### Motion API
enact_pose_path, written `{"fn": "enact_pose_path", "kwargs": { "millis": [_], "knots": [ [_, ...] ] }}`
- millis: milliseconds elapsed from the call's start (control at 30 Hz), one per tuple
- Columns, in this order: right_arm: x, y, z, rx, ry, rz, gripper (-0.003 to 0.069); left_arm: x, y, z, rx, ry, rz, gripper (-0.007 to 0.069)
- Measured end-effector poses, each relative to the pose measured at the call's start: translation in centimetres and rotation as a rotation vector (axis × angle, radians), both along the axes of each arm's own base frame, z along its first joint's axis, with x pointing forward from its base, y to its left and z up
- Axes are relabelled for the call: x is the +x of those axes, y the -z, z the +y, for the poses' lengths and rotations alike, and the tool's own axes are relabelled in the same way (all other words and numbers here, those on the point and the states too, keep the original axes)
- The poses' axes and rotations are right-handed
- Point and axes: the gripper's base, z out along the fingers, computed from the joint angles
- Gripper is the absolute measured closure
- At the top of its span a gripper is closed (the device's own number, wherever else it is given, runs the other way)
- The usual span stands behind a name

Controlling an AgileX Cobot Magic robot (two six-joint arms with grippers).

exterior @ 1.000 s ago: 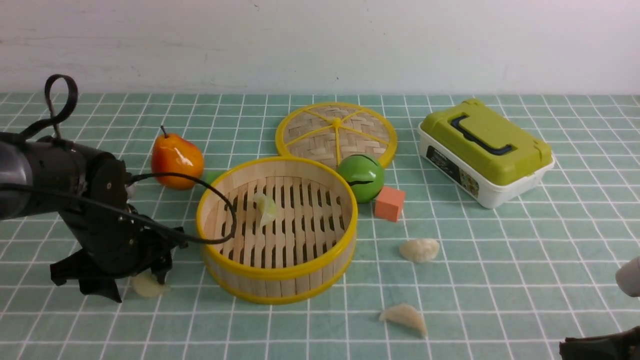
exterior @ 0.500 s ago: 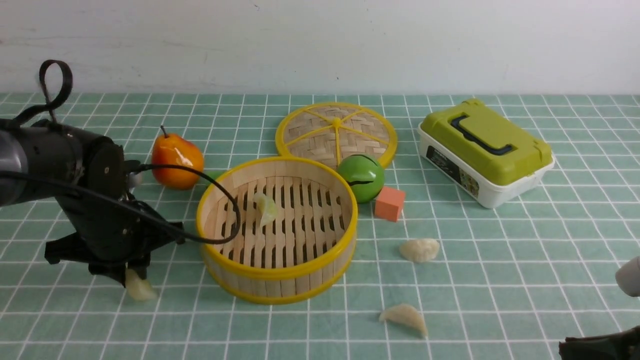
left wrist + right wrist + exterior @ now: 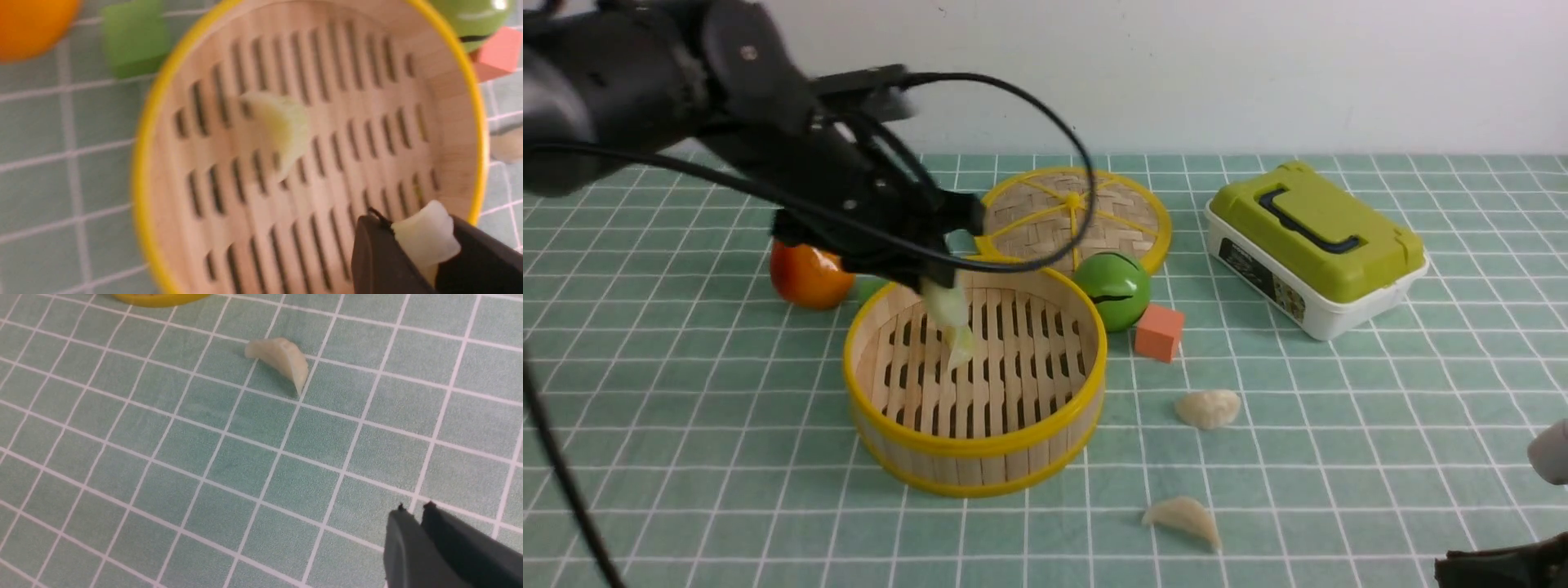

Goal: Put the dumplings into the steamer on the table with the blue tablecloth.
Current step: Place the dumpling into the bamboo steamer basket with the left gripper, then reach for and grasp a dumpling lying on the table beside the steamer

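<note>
My left gripper (image 3: 939, 290) hangs above the back left of the round bamboo steamer (image 3: 976, 445), shut on a pale dumpling (image 3: 425, 239) that sticks out from between its fingers. A second dumpling (image 3: 960, 347) lies on the steamer's slatted floor. Two more dumplings rest on the blue tablecloth (image 3: 1339, 457) to the right of the steamer, one nearer it (image 3: 1207, 408) and one closer to the front (image 3: 1183, 518). My right gripper (image 3: 412, 507) is shut and empty, low over the cloth at the front right, a few squares short of the front dumpling (image 3: 282, 359).
Behind the steamer lie its woven lid (image 3: 1072, 214), a green ball (image 3: 1112, 287) and an orange cube (image 3: 1158, 332). A pear (image 3: 805, 278) and a green block (image 3: 135, 36) sit at its left. A green-lidded box (image 3: 1315, 245) stands at the back right.
My left gripper closed on the dumpling left of the steamer, lifted it off the cloth and carried it up and right over the steamer. The right arm stayed put.
</note>
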Motion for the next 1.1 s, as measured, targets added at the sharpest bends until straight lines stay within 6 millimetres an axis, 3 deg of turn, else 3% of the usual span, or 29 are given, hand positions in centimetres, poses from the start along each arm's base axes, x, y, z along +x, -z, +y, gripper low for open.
{"fn": "enact_pose_path", "kwargs": {
  "millis": [167, 300, 400, 533, 667, 800, 867, 900, 1033, 1100],
  "knots": [
    [0.0, 0.0, 0.0, 0.000, 0.000, 0.000, 0.0597, 3.7, 4.3, -4.1, 0.143, 0.112, 0.061, 0.0466],
    [0.0, 0.0, 0.0, 0.002, 0.001, 0.000, 0.0597, 5.9, 7.2, -5.5, 0.230, 0.146, 0.076, 0.0466],
    [0.0, 0.0, 0.0, 0.002, 0.001, 0.000, 0.0597, 6.8, 8.5, -6.1, 0.250, 0.155, 0.073, 0.0466],
    [0.0, 0.0, 0.0, 0.004, 0.001, 0.000, 0.0594, 7.1, 8.6, -6.2, 0.259, 0.157, 0.080, 0.0456],
    [0.0, 0.1, 0.1, 0.020, 0.007, 0.006, 0.0580, 6.9, 8.4, -6.1, 0.267, 0.143, 0.098, 0.0347],
    [-0.1, 0.1, 0.1, 0.030, 0.008, 0.010, 0.0526, 6.0, 5.8, -5.7, 0.245, 0.092, 0.107, 0.0208],
    [0.0, 0.0, 0.2, 0.037, 0.002, 0.019, 0.0477, 5.2, 3.4, -5.2, 0.235, 0.082, 0.078, 0.0176],
    [0.1, -0.1, 0.4, 0.039, -0.014, 0.030, 0.0439, 4.3, 0.7, -4.8, 0.220, 0.073, 0.038, 0.0171],
    [1.1, -0.9, 1.7, 0.044, -0.101, 0.068, 0.0345, 1.0, -6.1, -2.9, 0.208, 0.059, -0.047, 0.0209],
    [2.2, -1.3, 2.9, 0.018, -0.173, 0.084, 0.0323, -1.4, -10.0, -1.5, 0.201, 0.044, -0.112, 0.0276]
  ]
}}
